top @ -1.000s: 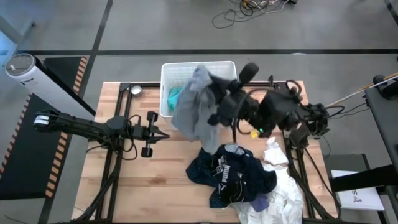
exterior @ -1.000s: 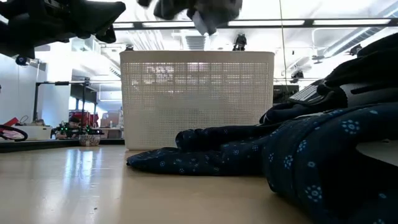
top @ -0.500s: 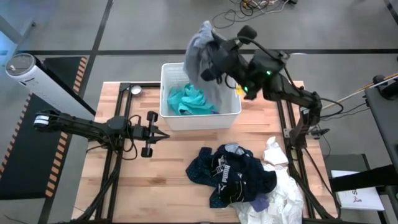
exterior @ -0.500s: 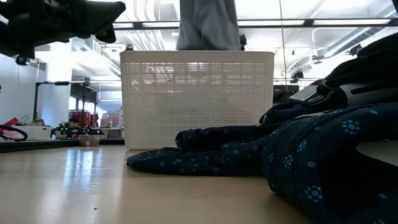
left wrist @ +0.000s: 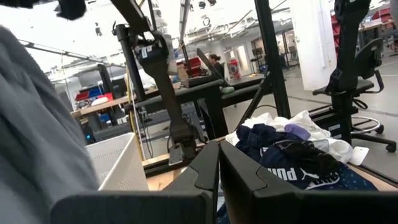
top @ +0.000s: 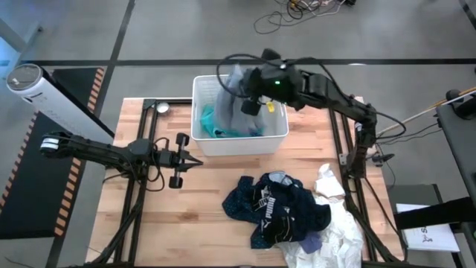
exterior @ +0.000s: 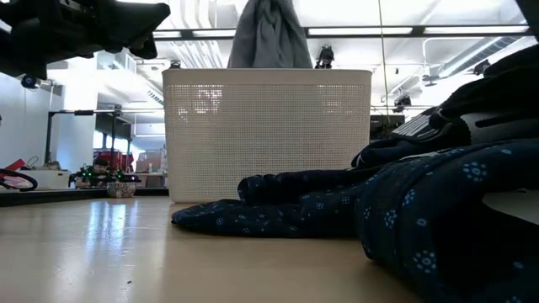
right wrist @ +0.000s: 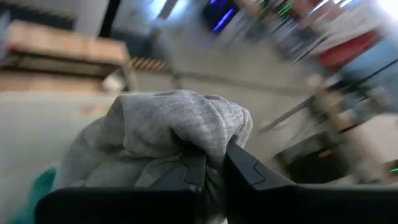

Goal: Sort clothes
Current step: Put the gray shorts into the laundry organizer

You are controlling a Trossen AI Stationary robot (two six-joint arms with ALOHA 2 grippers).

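right end effector: hanging over the white basket, fingers pinched together on the grey garment; wrist view is showing the cloth bunching up over both fingertips
grey garment: dangling from the right end effector, lower part drooping inside the basket and the top rising above the rim; in the low view it is showing as a grey bundle sticking up over the basket's far edge; soft, creased, plain
left end effector: idling above the left part of the worktop, fingers pressed together, gripping nothing, pointing toward the clothes pile
teal garment: lying inside the basket, peeking out on the left beside the grey cloth
basket: sitting at the far edge of the worktop, perforated walls, open top
clothes pile: lying on the right near part of the worktop, well apart from the basket
navy garment with white print: lying on top of the pile, crumpled
dark blue patterned garment: spreading out at the pile's left edge, small pale dots showing in the low view
white pieces: sticking out on the pile's right side and near edge
purple garment: only a small bit showing at the pile's near edge
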